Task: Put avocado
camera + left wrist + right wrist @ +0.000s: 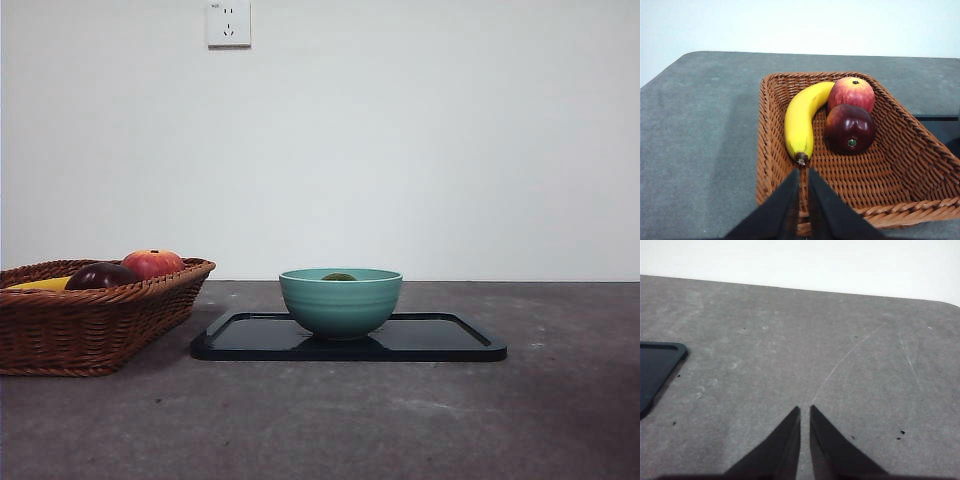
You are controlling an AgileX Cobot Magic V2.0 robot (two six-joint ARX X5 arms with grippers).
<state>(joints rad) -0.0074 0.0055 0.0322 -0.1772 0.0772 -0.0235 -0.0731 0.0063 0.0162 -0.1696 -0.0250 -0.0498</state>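
Observation:
Only the dark green top of the avocado (339, 277) peeks over the rim of a teal bowl (340, 302), which stands on a black tray (450, 345) mid-table. My left gripper (803, 172) hovers shut and empty above the near end of a wicker basket (775, 150). Over bare grey tabletop to the right of the tray, my right gripper (804, 410) is shut, holding nothing. Neither gripper shows in the front view.
The wicker basket (90, 325) sits at the left and holds a banana (802, 117), a red-orange apple-like fruit (851, 93) and a dark purple round fruit (850, 128). A corner of the tray (655, 365) shows in the right wrist view. A white wall stands behind the table.

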